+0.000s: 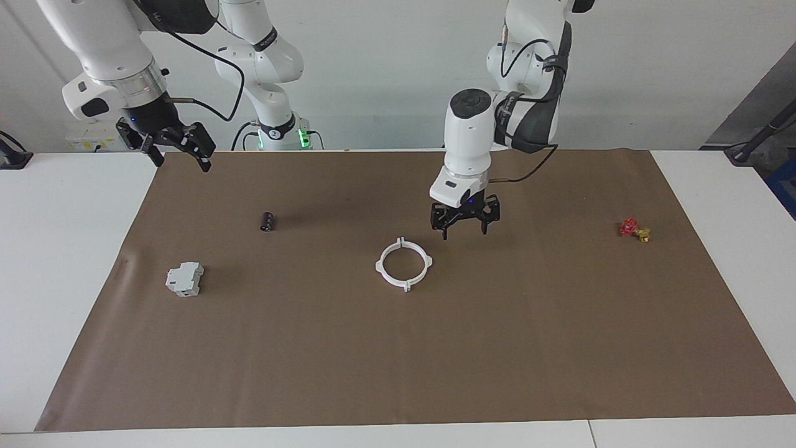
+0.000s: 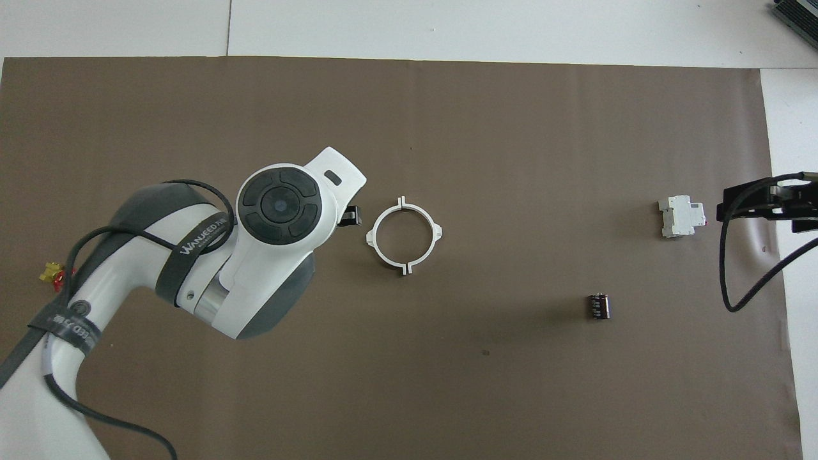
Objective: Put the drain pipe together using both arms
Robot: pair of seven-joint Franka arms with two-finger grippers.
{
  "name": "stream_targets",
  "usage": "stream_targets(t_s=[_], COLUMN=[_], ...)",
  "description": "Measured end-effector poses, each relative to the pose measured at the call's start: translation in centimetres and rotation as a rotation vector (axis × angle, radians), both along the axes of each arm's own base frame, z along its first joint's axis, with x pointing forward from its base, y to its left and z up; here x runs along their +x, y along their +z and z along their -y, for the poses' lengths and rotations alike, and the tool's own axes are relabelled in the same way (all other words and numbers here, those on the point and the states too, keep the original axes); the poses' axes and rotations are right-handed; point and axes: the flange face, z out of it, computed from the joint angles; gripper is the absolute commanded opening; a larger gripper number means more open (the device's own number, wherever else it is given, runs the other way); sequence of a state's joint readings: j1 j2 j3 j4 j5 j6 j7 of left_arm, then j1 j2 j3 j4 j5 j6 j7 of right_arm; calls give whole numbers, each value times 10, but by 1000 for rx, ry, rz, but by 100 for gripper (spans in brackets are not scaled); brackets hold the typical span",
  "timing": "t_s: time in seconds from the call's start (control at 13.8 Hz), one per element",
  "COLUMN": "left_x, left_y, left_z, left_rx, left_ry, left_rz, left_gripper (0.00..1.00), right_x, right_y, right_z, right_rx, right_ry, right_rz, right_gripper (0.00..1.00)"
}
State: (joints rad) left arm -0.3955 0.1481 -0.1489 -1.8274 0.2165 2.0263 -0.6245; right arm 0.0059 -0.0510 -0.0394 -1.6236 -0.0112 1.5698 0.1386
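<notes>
The drain pipe (image 1: 403, 264) lies as one closed white ring flat on the brown mat (image 1: 398, 348), just beside and below the left gripper (image 1: 464, 226), toward the right arm's end from it, touching nothing. Well apart from that gripper sit a small dark cylinder (image 1: 267, 221) and a grey boxy block (image 1: 185, 278); the red-and-gold valve (image 1: 634, 229) lies toward the left arm's end. Nothing stands between gripper and ring. Overhead, the left wrist hides its own fingers; the facing view shows them spread wide, empty. The right gripper (image 1: 180, 144) hangs open, empty, over the mat's side edge, waiting.
</notes>
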Motion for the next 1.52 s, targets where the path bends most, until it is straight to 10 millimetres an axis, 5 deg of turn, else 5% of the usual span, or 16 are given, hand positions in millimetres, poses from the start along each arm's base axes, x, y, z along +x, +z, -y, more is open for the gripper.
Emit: stream_targets(t_s=[0.15, 0.65, 1.31, 1.52], left_x=[13, 41, 57, 69], left_y=[24, 38, 25, 26], left_z=[-27, -87, -129, -164], left_rx=[28, 56, 94, 99], left_ry=[-39, -123, -371, -432], left_rz=[-22, -50, -123, -122], left_gripper=[100, 100, 100, 100], right_x=[0, 0, 0, 0], right_y=[0, 0, 0, 0], right_z=[0, 0, 0, 0], right_rx=[0, 0, 0, 0], right_ry=[0, 0, 0, 0], right_rz=[0, 0, 0, 0], right_gripper=[100, 100, 100, 100])
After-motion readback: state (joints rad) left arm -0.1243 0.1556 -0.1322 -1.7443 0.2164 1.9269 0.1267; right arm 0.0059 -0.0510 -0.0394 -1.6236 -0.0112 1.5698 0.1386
